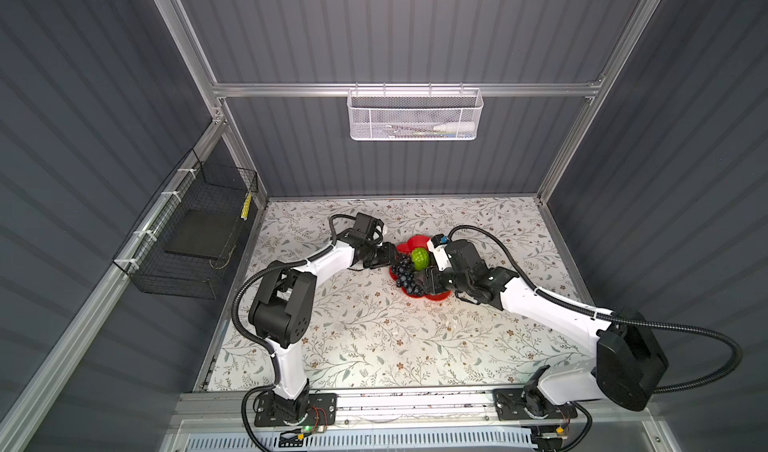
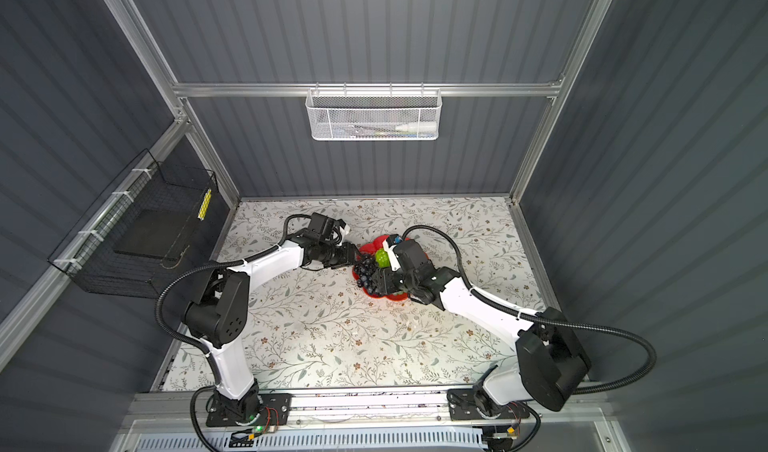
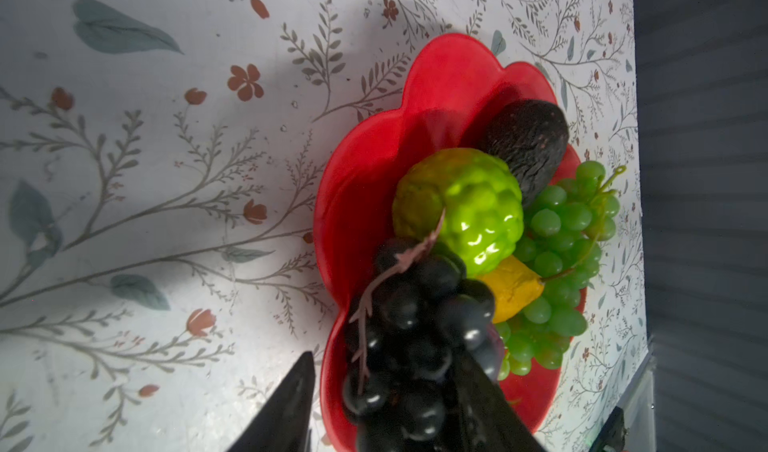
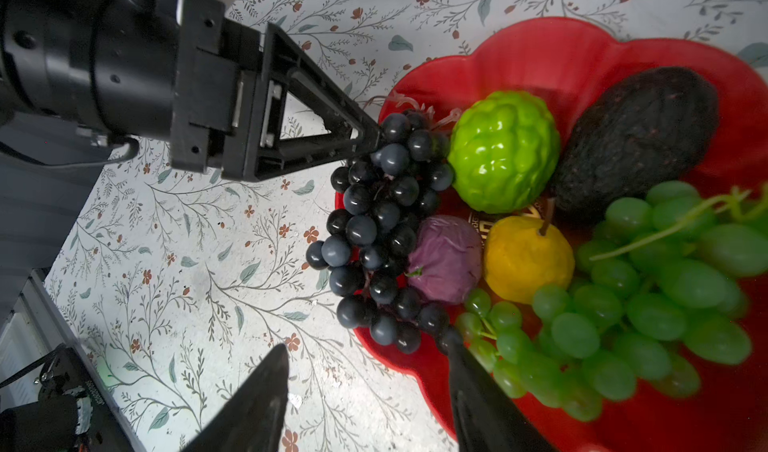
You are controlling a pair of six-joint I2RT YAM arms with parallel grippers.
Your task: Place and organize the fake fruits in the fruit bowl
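The red flower-shaped fruit bowl sits mid-table and holds all the fake fruits. A dark purple grape bunch drapes over its rim. Beside it lie the bumpy lime-green fruit, black avocado, green grape bunch, yellow ball and purple ball. My left gripper is open astride the dark bunch, one finger touching it, the other off over the table. My right gripper is open across the bowl's near rim, gripping nothing.
The floral tabletop surrounds the bowl. A white mesh basket hangs on the back wall and a black wire basket on the left wall. Both arms meet over the bowl, their wrists close together.
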